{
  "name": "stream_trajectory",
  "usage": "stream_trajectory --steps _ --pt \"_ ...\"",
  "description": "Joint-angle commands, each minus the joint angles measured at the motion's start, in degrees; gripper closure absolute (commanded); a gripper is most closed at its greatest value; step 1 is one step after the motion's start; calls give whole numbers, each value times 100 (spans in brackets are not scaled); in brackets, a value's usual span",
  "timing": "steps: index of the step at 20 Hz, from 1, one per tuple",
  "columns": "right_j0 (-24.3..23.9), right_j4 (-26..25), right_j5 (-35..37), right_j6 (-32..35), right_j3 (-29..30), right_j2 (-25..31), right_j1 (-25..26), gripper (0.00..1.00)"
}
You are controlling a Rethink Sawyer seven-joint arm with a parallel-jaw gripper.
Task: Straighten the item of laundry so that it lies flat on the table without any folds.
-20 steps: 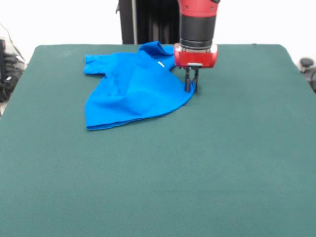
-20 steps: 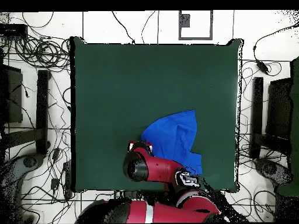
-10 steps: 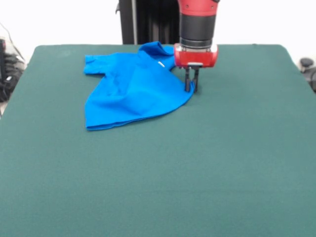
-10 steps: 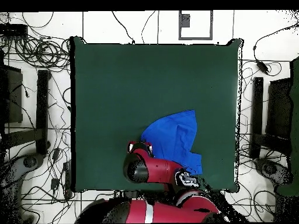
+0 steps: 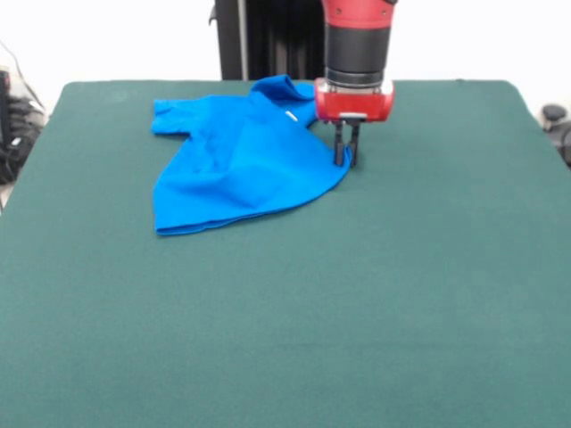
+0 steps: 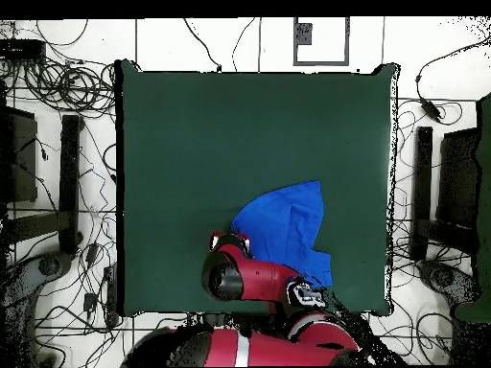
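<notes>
arm [image 6: 254, 278] hides shirt's near part overhead, pincer unseen there

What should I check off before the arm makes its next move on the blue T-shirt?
1. End effector down at the T-shirt's right-hand tip in the front view: ok.
2. Fabric actually pinched: cannot tell; the fingers stand close together at the cloth edge, though cloth shows between them.
3. T-shirt lying flat: not ok; it is bunched, with a raised fold near the arm and one sleeve out to the side.
4. Free green table to pull across: ok, a wide bare stretch lies in front and to the side.
5. Shirt fully on the table: ok in the overhead view.
</notes>
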Motion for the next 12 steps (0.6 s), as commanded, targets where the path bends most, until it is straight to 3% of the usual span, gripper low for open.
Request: stream_trajectory --steps 1,12 --pt "293 758 332 1083 -915 156 526 100" --pt "452 1141 1126 978 -869 111 18 100"
